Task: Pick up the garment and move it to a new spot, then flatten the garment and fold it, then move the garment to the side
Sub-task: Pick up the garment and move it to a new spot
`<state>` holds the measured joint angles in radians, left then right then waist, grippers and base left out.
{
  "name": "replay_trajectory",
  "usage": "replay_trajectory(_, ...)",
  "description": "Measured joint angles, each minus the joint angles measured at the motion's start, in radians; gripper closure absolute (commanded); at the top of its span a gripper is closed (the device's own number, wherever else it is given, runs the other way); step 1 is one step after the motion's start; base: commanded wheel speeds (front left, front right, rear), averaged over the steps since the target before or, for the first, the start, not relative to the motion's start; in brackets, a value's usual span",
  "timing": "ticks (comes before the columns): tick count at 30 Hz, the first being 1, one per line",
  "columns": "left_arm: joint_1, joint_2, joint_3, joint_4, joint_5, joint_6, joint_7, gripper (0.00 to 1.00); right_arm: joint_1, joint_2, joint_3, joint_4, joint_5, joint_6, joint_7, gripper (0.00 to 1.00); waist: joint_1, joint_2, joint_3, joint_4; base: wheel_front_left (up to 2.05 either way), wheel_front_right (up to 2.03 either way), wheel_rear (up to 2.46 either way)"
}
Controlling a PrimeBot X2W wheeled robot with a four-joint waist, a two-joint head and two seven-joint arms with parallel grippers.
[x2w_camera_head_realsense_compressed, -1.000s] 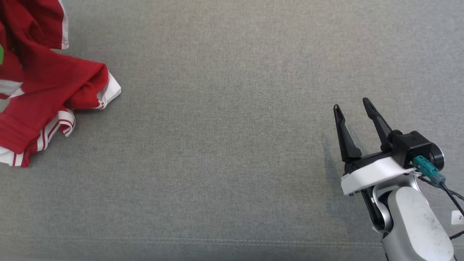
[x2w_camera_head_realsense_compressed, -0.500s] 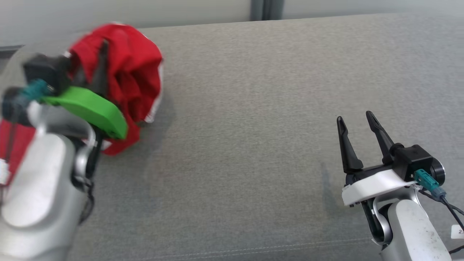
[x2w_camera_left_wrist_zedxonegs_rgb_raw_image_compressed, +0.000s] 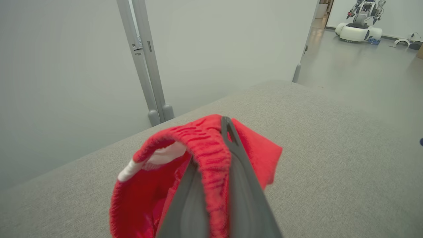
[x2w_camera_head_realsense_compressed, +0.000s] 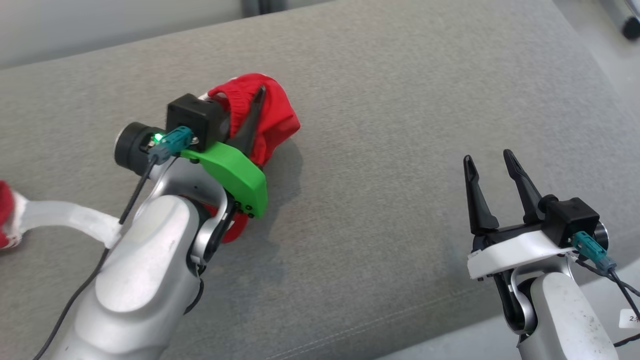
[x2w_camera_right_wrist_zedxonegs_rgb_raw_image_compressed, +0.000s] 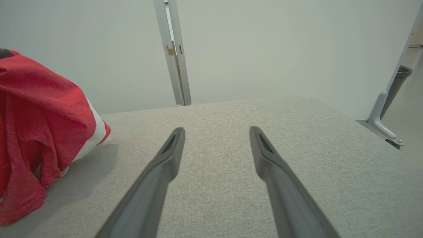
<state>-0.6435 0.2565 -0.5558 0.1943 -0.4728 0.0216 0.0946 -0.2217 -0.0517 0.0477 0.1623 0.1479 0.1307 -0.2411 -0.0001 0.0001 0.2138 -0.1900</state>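
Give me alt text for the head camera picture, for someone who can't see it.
The robot's left gripper is shut on a bunched red garment over a grey fabric surface. At lower right, the right gripper is open with nothing between its fingers, well apart from the garment.

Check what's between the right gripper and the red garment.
Only bare grey cushion lies between the right gripper and the garment. The head view shows it, and so does the right wrist view.
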Motion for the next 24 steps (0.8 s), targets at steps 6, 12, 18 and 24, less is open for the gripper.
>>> replay_trajectory(6,-0.031,-0.048,-0.061,0.117,0.001,-0.033,0.032,1.0,-0.004,0.001,-0.002,0.024,0.034,0.0,-0.012,0.0,0.0,0.0,0.042,-0.092,0.0,0.0,0.0)
replay_trajectory(12,-0.05,-0.106,-0.116,0.232,0.003,-0.078,0.018,0.0,-0.014,0.002,0.001,0.041,0.054,0.0,-0.016,0.0,0.0,0.0,0.095,-0.145,0.0,0.0,0.0)
replay_trajectory(18,-0.067,-0.145,-0.172,0.204,-0.01,-0.124,-0.024,0.0,-0.029,0.003,-0.015,0.04,0.05,0.0,-0.017,0.0,0.0,0.0,0.109,-0.144,0.0,0.0,0.0)
replay_trajectory(24,-0.047,-0.125,-0.205,0.07,-0.04,-0.138,-0.027,0.0,-0.029,0.004,-0.035,0.036,0.022,0.0,-0.017,0.0,0.0,0.0,0.085,-0.103,0.0,0.0,0.0)
